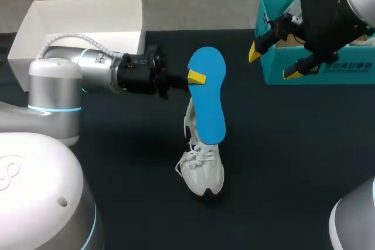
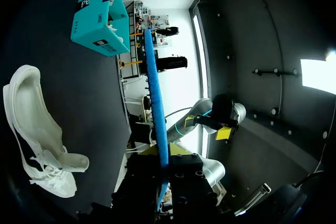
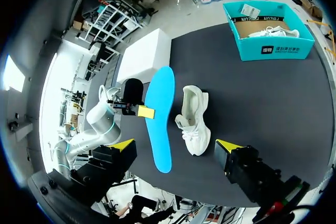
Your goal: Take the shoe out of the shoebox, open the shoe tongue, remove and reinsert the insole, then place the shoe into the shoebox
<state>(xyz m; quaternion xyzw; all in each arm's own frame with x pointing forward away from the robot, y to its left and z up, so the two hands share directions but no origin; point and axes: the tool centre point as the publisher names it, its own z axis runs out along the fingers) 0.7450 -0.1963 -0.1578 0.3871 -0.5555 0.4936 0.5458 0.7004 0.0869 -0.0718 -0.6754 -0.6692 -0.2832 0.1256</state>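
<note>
My left gripper is shut on a blue insole and holds it in the air above the table's middle. In the left wrist view the insole shows edge-on between the left gripper's fingers. Under it a white shoe lies on the black table, toe toward the front; it also shows beside the insole as the shoe. The teal shoebox stands at the back right. My right gripper hangs open and empty in front of the box, high above the table.
A white open box stands at the back left, behind my left arm. Another white shoe lies inside the teal shoebox. The black table spreads around the shoe.
</note>
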